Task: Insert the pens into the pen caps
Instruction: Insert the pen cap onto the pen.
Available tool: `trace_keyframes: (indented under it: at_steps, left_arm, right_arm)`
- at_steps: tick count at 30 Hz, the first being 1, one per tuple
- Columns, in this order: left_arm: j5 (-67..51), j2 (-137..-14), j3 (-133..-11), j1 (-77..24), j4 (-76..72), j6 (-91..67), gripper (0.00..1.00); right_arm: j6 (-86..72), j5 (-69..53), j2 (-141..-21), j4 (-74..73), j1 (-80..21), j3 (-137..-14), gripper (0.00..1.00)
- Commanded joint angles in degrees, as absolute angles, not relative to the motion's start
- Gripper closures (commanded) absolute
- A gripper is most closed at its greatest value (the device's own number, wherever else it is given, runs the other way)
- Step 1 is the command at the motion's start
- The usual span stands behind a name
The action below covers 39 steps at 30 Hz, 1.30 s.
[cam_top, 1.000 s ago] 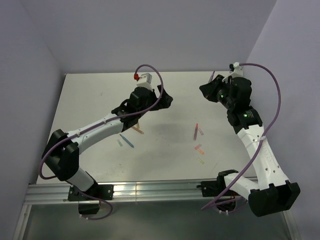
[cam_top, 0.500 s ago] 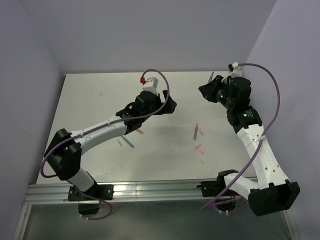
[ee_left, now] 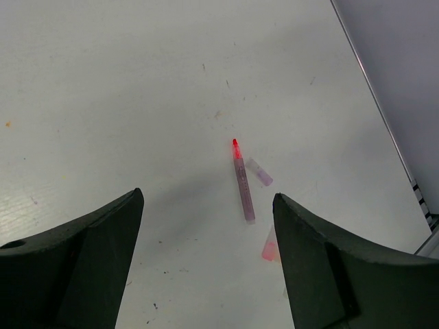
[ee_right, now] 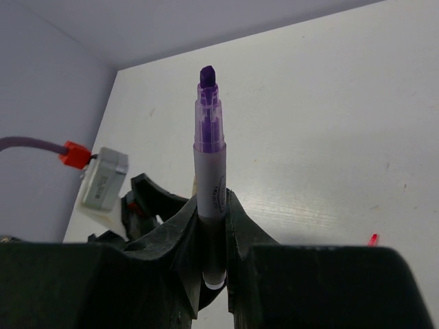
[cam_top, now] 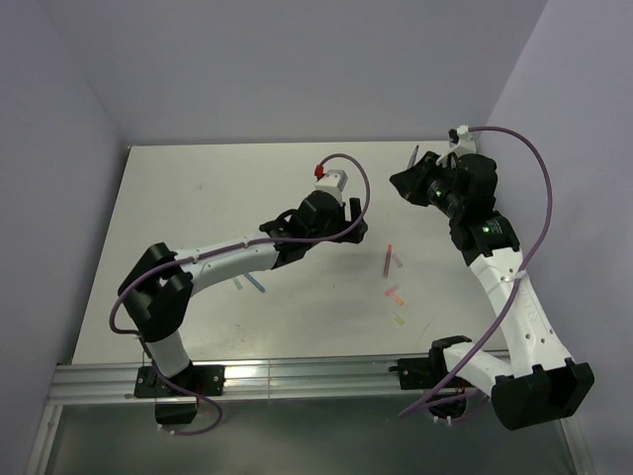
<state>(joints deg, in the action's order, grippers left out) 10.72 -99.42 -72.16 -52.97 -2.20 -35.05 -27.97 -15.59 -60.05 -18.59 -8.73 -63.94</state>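
Note:
My right gripper (cam_top: 408,179) (ee_right: 212,205) is shut on a grey-purple pen (ee_right: 209,157), uncapped tip up, held above the table's far right; the pen shows as a thin stick in the top view (cam_top: 416,155). My left gripper (cam_top: 348,226) (ee_left: 207,197) is open and empty, hovering left of a pink-red pen (cam_top: 388,259) (ee_left: 242,184). A pale purple cap (ee_left: 260,172) (cam_top: 398,261) lies beside that pen. A pink cap (cam_top: 393,294) (ee_left: 268,251) and a yellow-green cap (cam_top: 398,319) lie nearer the front. A blue pen (cam_top: 253,281) lies under the left arm.
A pale cap (cam_top: 237,285) lies next to the blue pen. Grey walls close in the table (cam_top: 198,198) at the back and both sides. A metal rail (cam_top: 297,376) runs along the near edge. The left wrist and its camera box (ee_right: 103,179) show left of the held pen.
My left arm has shifted a little right over the table, from the back middle toward the pink-red pen and caps. My right gripper has held nearly still with the purple pen.

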Motion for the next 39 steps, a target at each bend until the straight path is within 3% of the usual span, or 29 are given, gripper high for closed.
trace_keyframes:
  at_steps: [1, 9, 23, 39]
  left_arm:
    - [8.4, -101.4, -75.9, -53.4, -2.6, -32.9, 0.19]
    - [7.4, -102.6, -75.6, -53.5, -3.2, -33.3, 0.24]
    - [6.9, -102.0, -74.4, -53.5, -3.4, -33.6, 0.26]
    - [5.0, -102.2, -73.8, -53.5, -4.7, -33.7, 0.28]
  right_arm:
    - [-27.1, -20.3, -57.7, -15.4, -8.9, -63.7, 1.0]
    - [-26.5, -28.9, -56.4, -11.6, -8.9, -62.4, 1.0]
    - [-26.5, -32.4, -54.4, -7.0, -8.9, -59.9, 1.0]
    - [-26.7, -28.3, -53.7, -9.1, -8.9, -60.6, 1.0]
